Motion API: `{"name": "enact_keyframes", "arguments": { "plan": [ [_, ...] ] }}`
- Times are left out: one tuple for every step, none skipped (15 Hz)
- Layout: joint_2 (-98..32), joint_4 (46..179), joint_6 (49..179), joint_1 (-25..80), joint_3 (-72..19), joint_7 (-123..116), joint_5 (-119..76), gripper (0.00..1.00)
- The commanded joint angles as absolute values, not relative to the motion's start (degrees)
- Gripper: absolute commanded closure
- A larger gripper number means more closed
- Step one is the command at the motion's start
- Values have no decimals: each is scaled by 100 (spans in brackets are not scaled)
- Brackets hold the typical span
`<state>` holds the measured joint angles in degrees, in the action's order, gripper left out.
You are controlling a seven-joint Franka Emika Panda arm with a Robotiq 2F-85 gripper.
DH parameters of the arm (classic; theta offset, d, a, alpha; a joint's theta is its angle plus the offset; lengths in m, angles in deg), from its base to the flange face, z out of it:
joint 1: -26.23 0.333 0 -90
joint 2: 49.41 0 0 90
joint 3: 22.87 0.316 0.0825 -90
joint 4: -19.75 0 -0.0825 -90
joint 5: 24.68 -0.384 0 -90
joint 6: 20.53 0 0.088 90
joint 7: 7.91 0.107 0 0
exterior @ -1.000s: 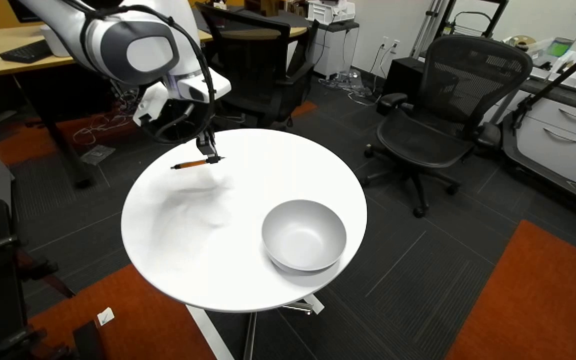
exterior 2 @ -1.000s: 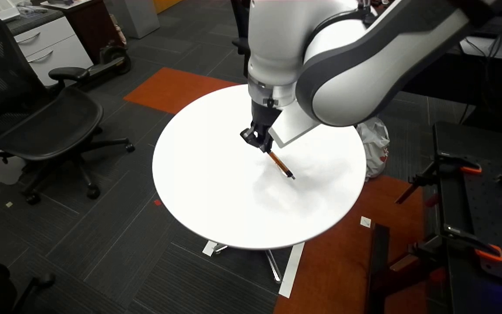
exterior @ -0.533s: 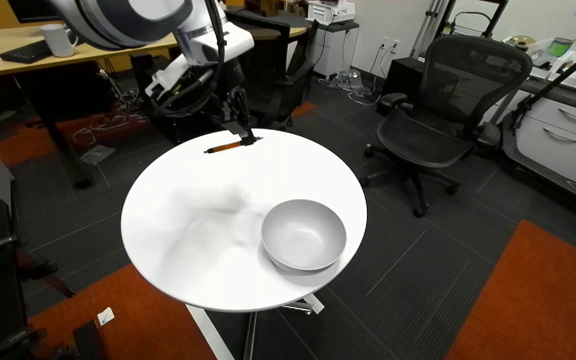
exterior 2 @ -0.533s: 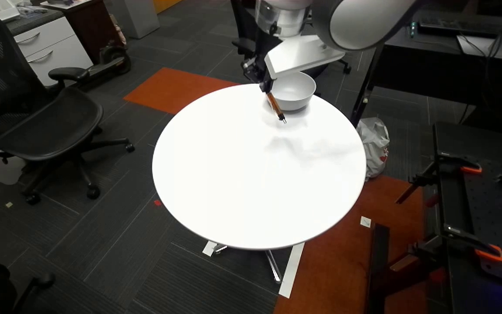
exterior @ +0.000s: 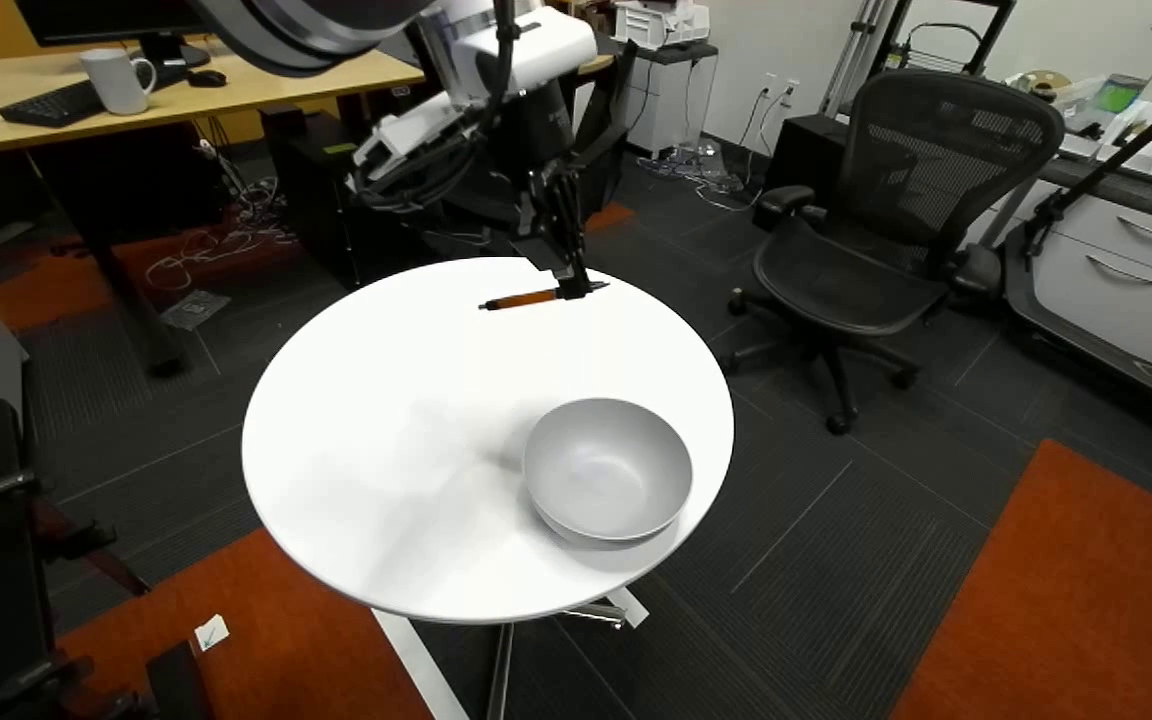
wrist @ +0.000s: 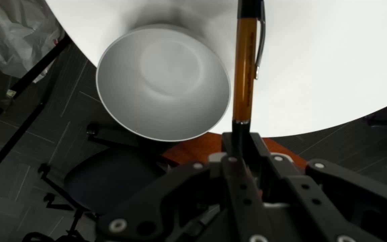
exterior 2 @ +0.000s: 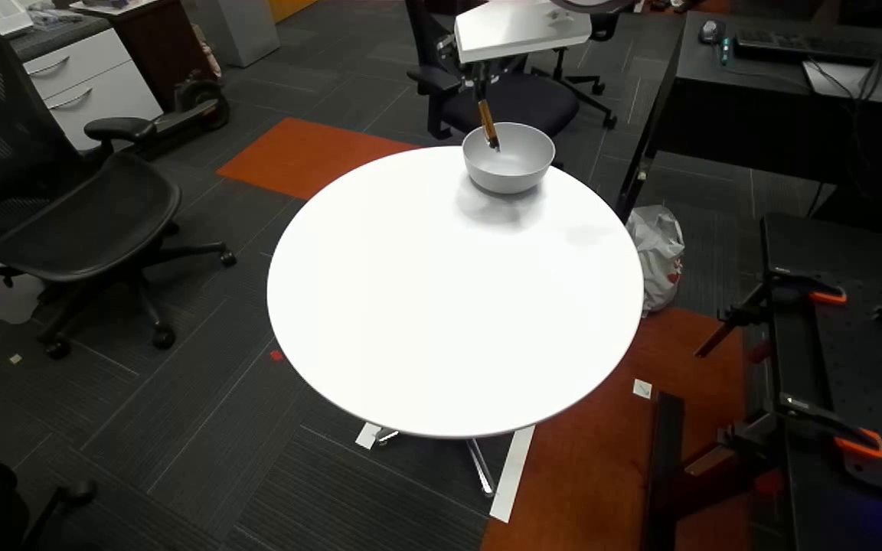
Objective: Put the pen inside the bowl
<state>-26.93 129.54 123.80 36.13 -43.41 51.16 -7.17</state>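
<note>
My gripper [wrist: 241, 141] pinches pen [wrist: 245, 70] near one end, aloft over white table [wrist: 314, 67], apart from grey bowl [wrist: 166, 111] near table's edge.

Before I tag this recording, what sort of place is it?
Most likely an office or lab workspace: an exterior view shows a mesh-backed office chair, a computer keyboard and a monitor.

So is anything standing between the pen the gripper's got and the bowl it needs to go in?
Nothing visible does. In the wrist view, the pen, held in the gripper, shows right beside the bowl, whose top is open. The pen probably just needs moving across and lowering in.
</note>
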Motion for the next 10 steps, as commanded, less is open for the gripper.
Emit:
{"name": "enact_keyframes", "arguments": {
  "plan": [
    [-2338,12300,11908,3271,-4254,5340,-673,97],
    [-2264,12174,11819,3181,-4241,5299,-710,97],
    [-2160,12040,11758,3098,-4239,5275,-728,97],
    [-2065,11918,11709,3007,-4223,5220,-761,97],
    [-1964,11808,11690,2910,-4198,5151,-804,97],
    [-1863,11707,11690,2819,-4169,5108,-865,97],
    [-1752,11612,11705,2714,-4135,5044,-945,97],
    [-1647,11531,11723,2637,-4113,5013,-1010,97],
    [-1533,11451,11735,2554,-4087,4969,-1081,97],
    [-1432,11385,11744,2479,-4058,4928,-1159,97]
  ]
}}
